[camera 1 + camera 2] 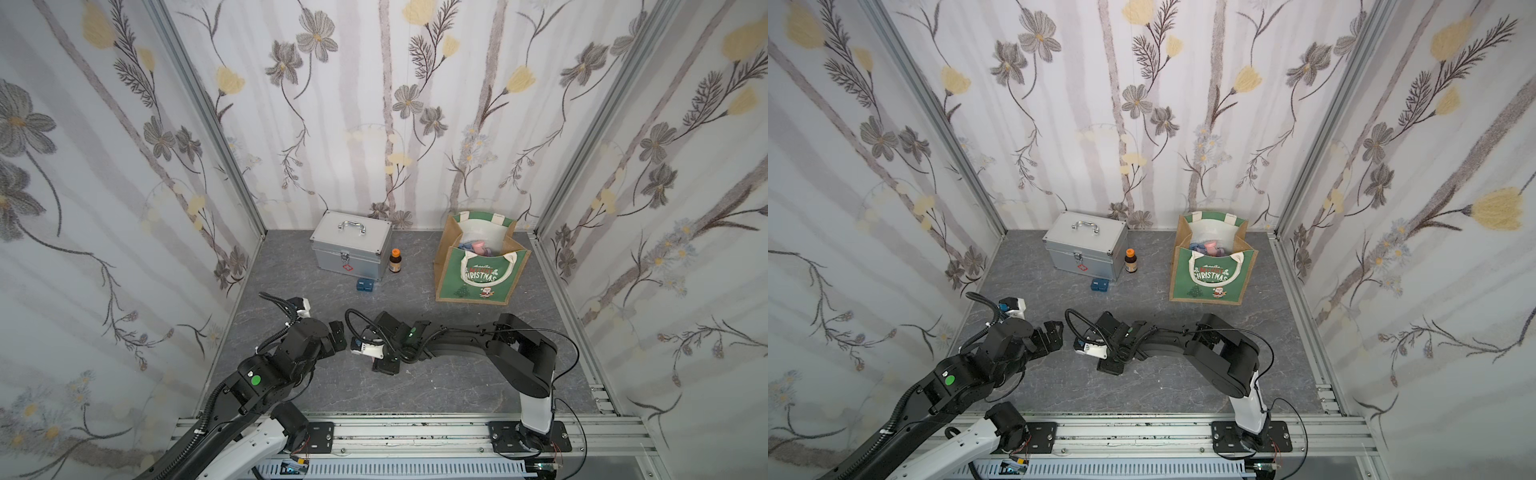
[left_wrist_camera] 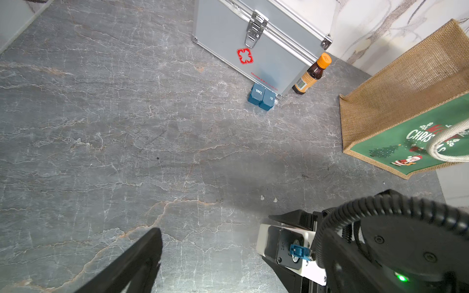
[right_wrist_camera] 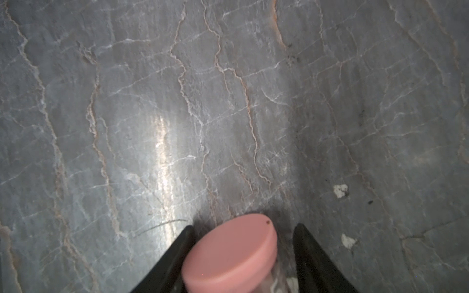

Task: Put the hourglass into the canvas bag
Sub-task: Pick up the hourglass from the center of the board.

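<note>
The step in hand was the grasp. The right gripper [image 3: 243,225] pointed down at the grey marble-patterned tabletop [image 1: 440,390]. Its black jaws stood on both sides of the clear glass hourglass [image 3: 229,253] with a round pink cap. A gap showed beside the cap, so I could not tell whether the jaws already pinched the glass. The left gripper [image 1: 337,334] hung nearby, jaws spread and empty. The boxy tan jute canvas bag [image 1: 478,286] with a green Christmas front stood open, well apart, near the back wall. Next, I judge, a firm hold was needed, then a lift high enough to pass over the bag's rim.
</note>
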You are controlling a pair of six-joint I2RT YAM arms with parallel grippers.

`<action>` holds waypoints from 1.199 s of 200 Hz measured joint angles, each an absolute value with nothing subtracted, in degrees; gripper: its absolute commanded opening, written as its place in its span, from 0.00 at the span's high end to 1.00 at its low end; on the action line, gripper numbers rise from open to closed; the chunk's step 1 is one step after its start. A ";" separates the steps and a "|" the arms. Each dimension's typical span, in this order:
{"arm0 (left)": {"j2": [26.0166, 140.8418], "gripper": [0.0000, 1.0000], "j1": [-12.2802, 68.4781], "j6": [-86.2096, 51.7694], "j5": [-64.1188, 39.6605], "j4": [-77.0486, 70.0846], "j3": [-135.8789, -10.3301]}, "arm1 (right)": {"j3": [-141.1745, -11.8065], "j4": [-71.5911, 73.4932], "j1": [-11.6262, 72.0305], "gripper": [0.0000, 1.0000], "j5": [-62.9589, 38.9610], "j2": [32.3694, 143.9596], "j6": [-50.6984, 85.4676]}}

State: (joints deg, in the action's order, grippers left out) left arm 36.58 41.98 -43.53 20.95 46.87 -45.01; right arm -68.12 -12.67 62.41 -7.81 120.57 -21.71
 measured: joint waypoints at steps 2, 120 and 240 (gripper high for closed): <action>36.58 0.00 41.95 -43.53 20.95 46.85 -45.01 | -68.14 -12.67 62.41 0.48 -7.81 120.60 -21.71; 36.91 0.00 41.93 -43.51 20.95 46.50 -45.43 | -65.34 -10.17 59.66 0.64 -10.37 115.33 -19.14; 46.17 0.00 41.89 -37.52 18.00 40.03 -52.56 | -67.94 -6.72 45.74 0.69 -15.29 94.85 -2.63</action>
